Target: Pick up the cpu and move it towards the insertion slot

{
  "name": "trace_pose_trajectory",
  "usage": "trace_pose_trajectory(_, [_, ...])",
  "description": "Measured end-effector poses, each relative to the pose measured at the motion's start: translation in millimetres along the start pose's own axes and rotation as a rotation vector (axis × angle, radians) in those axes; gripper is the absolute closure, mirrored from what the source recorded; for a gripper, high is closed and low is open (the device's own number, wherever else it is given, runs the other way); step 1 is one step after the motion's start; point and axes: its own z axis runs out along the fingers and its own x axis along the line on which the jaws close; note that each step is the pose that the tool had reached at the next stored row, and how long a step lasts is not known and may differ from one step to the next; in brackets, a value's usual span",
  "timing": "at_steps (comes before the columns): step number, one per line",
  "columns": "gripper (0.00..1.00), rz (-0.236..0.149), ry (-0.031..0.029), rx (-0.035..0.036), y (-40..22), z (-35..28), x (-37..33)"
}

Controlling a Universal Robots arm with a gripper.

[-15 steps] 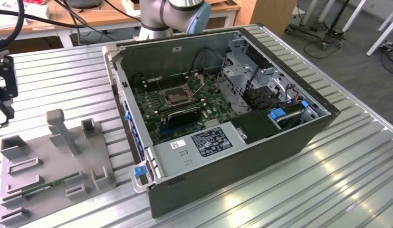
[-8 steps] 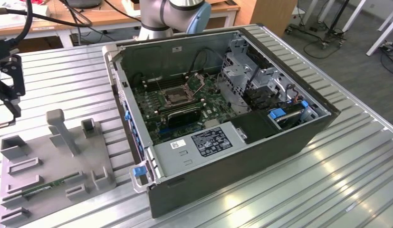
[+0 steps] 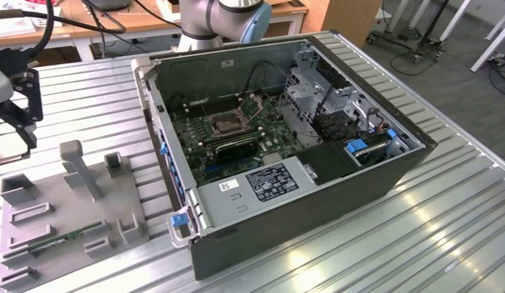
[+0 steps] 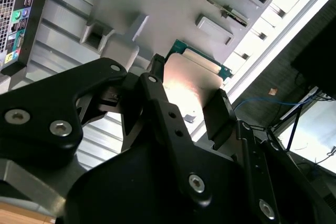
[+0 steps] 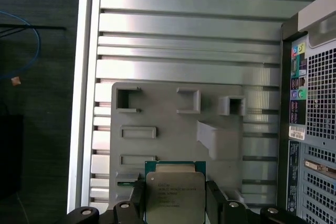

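— What is the claw doing?

— The black metal gripper [image 5: 176,208] is clamped on the cpu [image 5: 175,195], a small flat square chip with a pale silvery top and a green edge. In both wrist views its black fingers [image 5: 137,199] press on two opposite sides of the chip.

— And where is the chip?

— It is held in the air above the flat grey plastic tray [image 5: 173,114], which has rectangular recesses and upright posts. The chip does not touch the tray.

— Is anything on that tray?

— A long thin green memory stick [image 3: 63,239] stands on its edge in holders on it.

— Where is the socket?

— The insertion slot [image 3: 223,124] is a square dark socket with a shiny metal frame. It sits at the middle of the green motherboard [image 3: 273,146], inside the open dark grey computer case [image 3: 383,177]. In the exterior view the gripper hangs at the exterior view's left over the tray, and the case stands to the exterior view's right. The cpu and the slot are well apart.

— What do they stand on?

— A ribbed silvery aluminium table [image 3: 415,244] bears both the tray and the case, with the tray just beside the case.
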Motion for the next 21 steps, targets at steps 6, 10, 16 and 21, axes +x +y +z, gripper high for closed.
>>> trace_pose_trajectory(6, [0.45, 0.000, 0.0002, 0.0001, -0.2, -0.1, -7.8])
trace_pose_trajectory(10, [0.45, 0.000, 0.0002, 0.0001, -0.4, -0.1, -12.8])
trace_pose_trajectory(16, [0.45, 0.000, 0.0001, 0.0001, -0.6, 0.0, -19.4])
trace_pose_trajectory(21, [0.45, 0.000, 0.0002, 0.0001, -0.8, -0.1, -25.2])
